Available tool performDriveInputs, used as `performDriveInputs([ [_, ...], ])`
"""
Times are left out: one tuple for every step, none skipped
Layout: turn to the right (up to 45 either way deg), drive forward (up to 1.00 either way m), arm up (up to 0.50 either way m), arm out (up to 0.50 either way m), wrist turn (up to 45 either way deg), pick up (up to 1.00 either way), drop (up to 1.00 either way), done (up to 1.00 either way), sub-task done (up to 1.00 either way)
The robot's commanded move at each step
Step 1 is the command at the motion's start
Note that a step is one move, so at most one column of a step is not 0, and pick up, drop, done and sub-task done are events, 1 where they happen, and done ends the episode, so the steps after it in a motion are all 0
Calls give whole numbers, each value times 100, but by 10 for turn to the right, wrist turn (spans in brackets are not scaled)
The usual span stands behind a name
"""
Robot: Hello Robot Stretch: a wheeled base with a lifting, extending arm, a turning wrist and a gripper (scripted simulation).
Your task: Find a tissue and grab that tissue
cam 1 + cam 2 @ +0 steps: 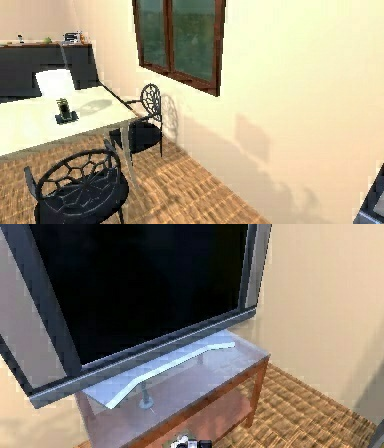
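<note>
Cream walls (290, 90) and wood floor (195, 190) ahead, with a dark-framed window (180, 40) and a white dining surface (25, 128) toward the forward view's left, flanked by black lattice chairs (78, 187). On that surface, one small dark thing (65, 110), upright, neither tissue-shaped nor tissue-coloured. Farther back, a dark surface (45, 68) along the wall, carrying a few bits (72, 37) too small to name. Out to the arm side, a big black television (130, 284) on a glass-topped wooden stand (215, 384), its pale foot (165, 369) resting on the glass. Down at that view's bottom edge, just a sliver of the claw (178, 442) beside its white markers (195, 440); far end impossible to make out, so cannot tell whether spread, pressed together, or carrying anything. Whereabouts of the tissue: cannot tell. Judged step: searching, grab not yet begun. Next, probably: turn from the television, drive toward the dining surface and the back wall, and check those small bits from closer before any reach.
</note>
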Motion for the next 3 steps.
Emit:
performDriveInputs([
  [0, 0, 0, 0, 450, 0, 0, 0, 0],
  [0, 0, 0, 0, 450, 0, 0, 0, 0],
  [0, 0, 0, 0, 450, 0, 0, 0, 0],
])
